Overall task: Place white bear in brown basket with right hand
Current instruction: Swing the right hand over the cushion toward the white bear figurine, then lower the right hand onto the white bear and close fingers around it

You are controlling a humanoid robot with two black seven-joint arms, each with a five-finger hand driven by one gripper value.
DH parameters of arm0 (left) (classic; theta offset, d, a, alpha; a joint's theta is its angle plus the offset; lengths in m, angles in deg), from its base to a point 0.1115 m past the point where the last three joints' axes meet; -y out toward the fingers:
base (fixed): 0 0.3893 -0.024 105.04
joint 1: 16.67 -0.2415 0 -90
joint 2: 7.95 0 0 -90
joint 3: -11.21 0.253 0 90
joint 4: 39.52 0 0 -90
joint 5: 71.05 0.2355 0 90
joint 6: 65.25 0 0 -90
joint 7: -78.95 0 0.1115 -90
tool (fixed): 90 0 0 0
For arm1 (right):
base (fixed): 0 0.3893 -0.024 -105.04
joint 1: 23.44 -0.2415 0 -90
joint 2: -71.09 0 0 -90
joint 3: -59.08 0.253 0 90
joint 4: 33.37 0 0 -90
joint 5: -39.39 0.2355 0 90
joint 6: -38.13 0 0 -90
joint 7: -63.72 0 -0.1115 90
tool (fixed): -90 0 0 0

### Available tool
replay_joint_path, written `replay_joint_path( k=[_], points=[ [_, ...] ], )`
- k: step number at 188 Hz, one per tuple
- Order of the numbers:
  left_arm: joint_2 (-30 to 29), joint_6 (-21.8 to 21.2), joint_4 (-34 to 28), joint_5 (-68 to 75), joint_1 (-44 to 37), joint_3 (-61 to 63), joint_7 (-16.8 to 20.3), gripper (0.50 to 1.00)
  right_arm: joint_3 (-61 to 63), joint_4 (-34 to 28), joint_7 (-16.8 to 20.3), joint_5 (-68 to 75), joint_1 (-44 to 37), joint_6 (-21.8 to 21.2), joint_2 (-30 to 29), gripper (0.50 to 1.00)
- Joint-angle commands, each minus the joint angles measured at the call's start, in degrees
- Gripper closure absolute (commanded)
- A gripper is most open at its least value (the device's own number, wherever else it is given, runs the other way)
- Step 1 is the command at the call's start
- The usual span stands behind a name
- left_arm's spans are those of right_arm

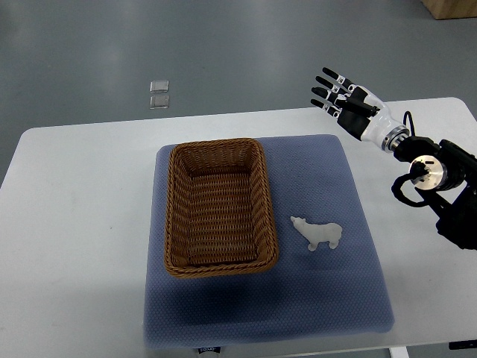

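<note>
A small white bear [318, 233] lies on its side on the blue mat [328, 179], just right of the brown wicker basket [173, 216]. The basket is rectangular and holds nothing. My right hand [337, 93] hovers at the table's far right edge, well above and beyond the bear, fingers spread and holding nothing. Its arm comes in from the right edge. The left arm does not show.
The mat lies on a white table [74, 216]. Two small clear squares [159, 93] lie on the grey floor beyond the table. A cardboard box corner [451, 7] shows at the top right.
</note>
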Motion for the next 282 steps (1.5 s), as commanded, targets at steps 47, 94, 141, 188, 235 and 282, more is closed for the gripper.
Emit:
replay_joint_path(
  k=[47, 94, 141, 188, 235, 282],
  points=[
    [0.0, 0.11, 0.58, 0.34, 0.26, 0.14, -0.2, 0.5, -29.79, -12.97, 6.08, -16.59, -18.06, -1.29, 13.83, 0.572],
    [0.0, 0.2, 0.67, 0.43, 0.35, 0.14, -0.2, 0.5, -50.35, -20.62, 8.55, -18.61, -34.49, -5.24, 19.28, 0.572],
    [0.0, 0.2, 1.64, 0.43, 0.35, 0.14, -0.2, 0.5, -56.6, -27.83, 9.16, -17.82, -42.32, -7.35, 20.07, 0.572],
    [0.0, 0.11, 1.64, 0.43, 0.35, 0.14, -0.2, 0.5, -56.95, -29.32, 9.25, -18.35, -40.3, -5.07, 19.28, 0.572],
    [0.0, 0.11, 1.55, 0.34, 0.35, 0.14, -0.29, 0.5, -60.2, -29.67, 9.16, -24.67, -38.98, -0.5, 16.99, 0.572],
    [0.0, 0.2, 1.64, 0.43, 0.35, 0.14, -0.29, 0.5, -59.93, -35.56, 9.16, -23.36, -37.83, -0.23, 18.84, 0.572]
  ],
)
